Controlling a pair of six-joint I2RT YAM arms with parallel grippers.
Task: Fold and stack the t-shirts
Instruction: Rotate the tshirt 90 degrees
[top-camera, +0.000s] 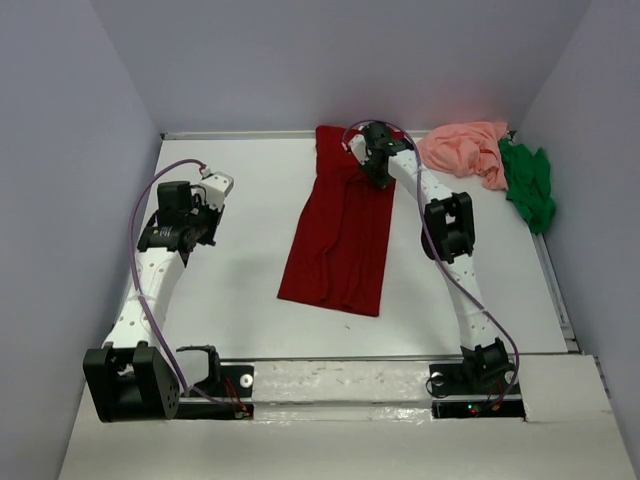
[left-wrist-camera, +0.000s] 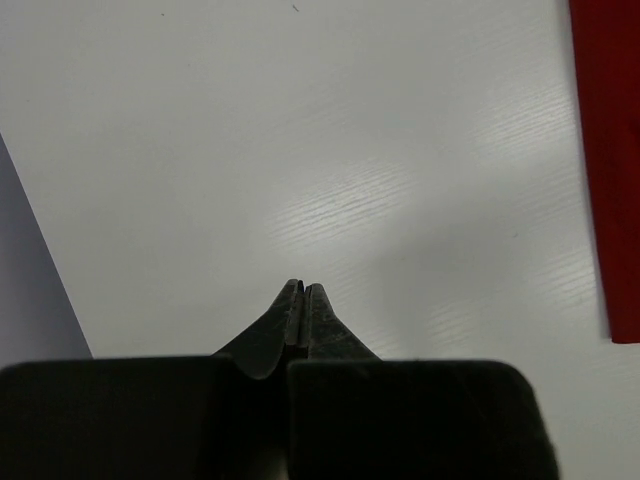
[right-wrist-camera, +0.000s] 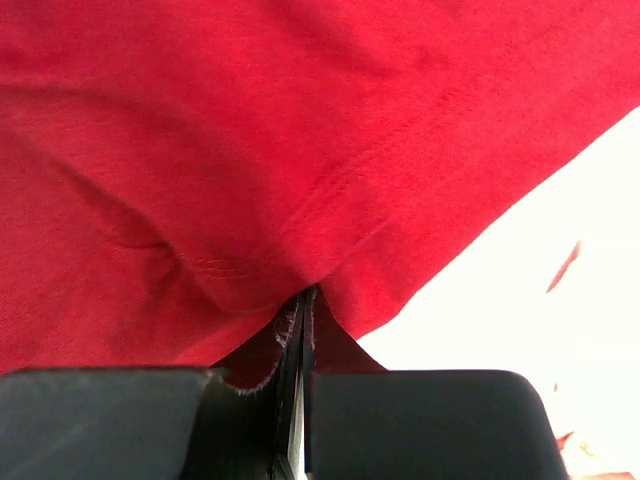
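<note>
Pinching dark red t-shirt (top-camera: 340, 240), right fingers (right-wrist-camera: 336, 352)

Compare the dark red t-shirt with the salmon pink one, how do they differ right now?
The dark red t-shirt lies stretched out long mid-table; the salmon pink t-shirt is a crumpled heap at the far right. The right gripper is shut on the red one; no gripper touches the pink. Both rest on the white table.

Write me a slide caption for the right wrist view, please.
Close-up: right tool shut on a bunched edge of the dark red t-shirt, white table beside.
</note>
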